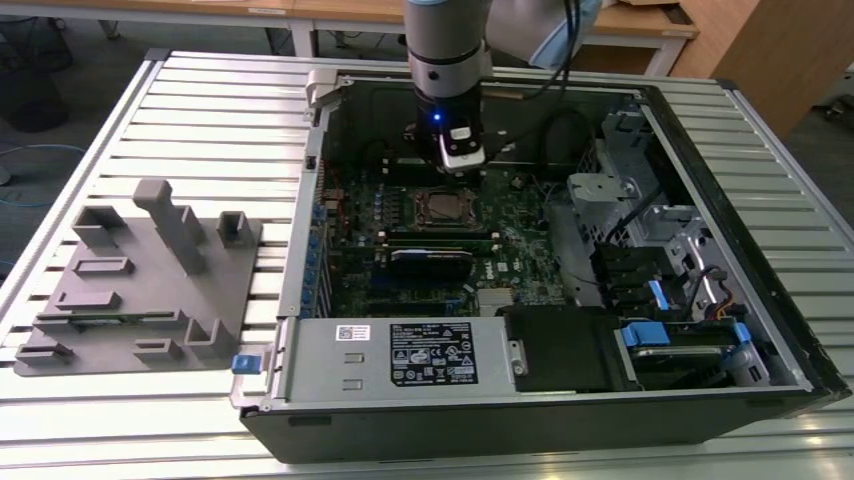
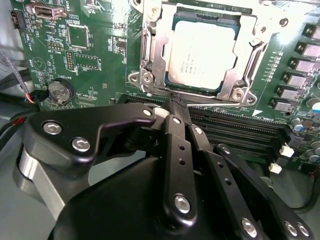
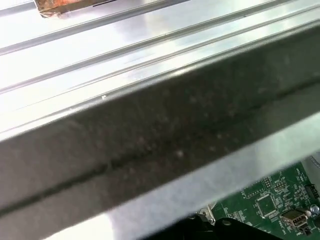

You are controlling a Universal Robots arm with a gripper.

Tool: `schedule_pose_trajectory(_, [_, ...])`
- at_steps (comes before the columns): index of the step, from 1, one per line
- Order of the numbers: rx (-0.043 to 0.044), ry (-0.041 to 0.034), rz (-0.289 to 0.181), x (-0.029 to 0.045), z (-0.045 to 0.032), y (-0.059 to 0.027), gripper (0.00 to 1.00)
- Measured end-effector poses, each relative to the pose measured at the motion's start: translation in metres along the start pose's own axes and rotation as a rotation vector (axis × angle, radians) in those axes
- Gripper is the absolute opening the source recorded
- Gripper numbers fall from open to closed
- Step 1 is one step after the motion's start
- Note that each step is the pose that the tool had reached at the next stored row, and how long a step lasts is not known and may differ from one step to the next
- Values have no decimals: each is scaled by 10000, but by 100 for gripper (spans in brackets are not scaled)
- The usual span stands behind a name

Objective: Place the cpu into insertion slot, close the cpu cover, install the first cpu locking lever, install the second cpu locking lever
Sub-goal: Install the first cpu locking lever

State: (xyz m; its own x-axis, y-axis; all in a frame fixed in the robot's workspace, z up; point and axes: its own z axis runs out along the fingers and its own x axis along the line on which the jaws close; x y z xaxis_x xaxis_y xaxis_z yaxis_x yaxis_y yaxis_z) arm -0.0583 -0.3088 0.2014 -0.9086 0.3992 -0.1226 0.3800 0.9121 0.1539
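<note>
Silvery cpu [image 2: 202, 50] lies framed under closed cpu cover [image 2: 250, 52] on green board [image 2: 95, 65]; gripper [image 2: 175, 107] fingers pinched narrow, tips at cover's edge beside black slots [image 2: 235, 132].

The exterior view looks from high and at a slant down on the open computer case [image 1: 534, 430], which lies on the slatted table [image 1: 200, 110]. It is far enough away to take in the whole case, and the arm [image 1: 447, 60] stands at the far side. The second wrist view sits just behind the gripper [image 2: 176, 106] and looks along it, from near, onto the green circuit board [image 2: 90, 45] and the cpu [image 2: 202, 52]. The first wrist view is very near to the dark case wall [image 3: 160, 145], with table slats beyond it and a corner of the board. All three views share the board.
</note>
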Motion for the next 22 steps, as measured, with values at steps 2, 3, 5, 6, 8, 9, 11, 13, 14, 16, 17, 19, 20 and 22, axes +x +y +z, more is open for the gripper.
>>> schedule_pose_trajectory(2, [0, -3, 21, 7, 1, 12, 11])
schedule_pose_trajectory(3, [-3, -4, 33, 10, 3, 20, 11])
schedule_pose_trajectory(5, [-2, -8, 57, 17, 5, 35, 11])
schedule_pose_trajectory(6, [1, -9, 69, 21, 5, 42, 11])
schedule_pose_trajectory(8, [2, -11, 80, 23, 5, 48, 11])
schedule_pose_trajectory(9, [2, -11, 82, 23, 5, 48, 11])
schedule_pose_trajectory(11, [4, -12, 89, 27, 6, 57, 11])
schedule_pose_trajectory(13, [3, -12, 89, 27, 6, 58, 11])
schedule_pose_trajectory(14, [2, -12, 90, 27, 7, 58, 11])
schedule_pose_trajectory(16, [3, -17, 93, 28, 8, 58, 11])
schedule_pose_trajectory(17, [2, -22, 94, 28, 10, 58, 11])
schedule_pose_trajectory(19, [3, -37, 91, 28, 15, 57, 11])
schedule_pose_trajectory(20, [8, -44, 89, 28, 17, 57, 11])
schedule_pose_trajectory(22, [16, -59, 86, 28, 20, 57, 11])
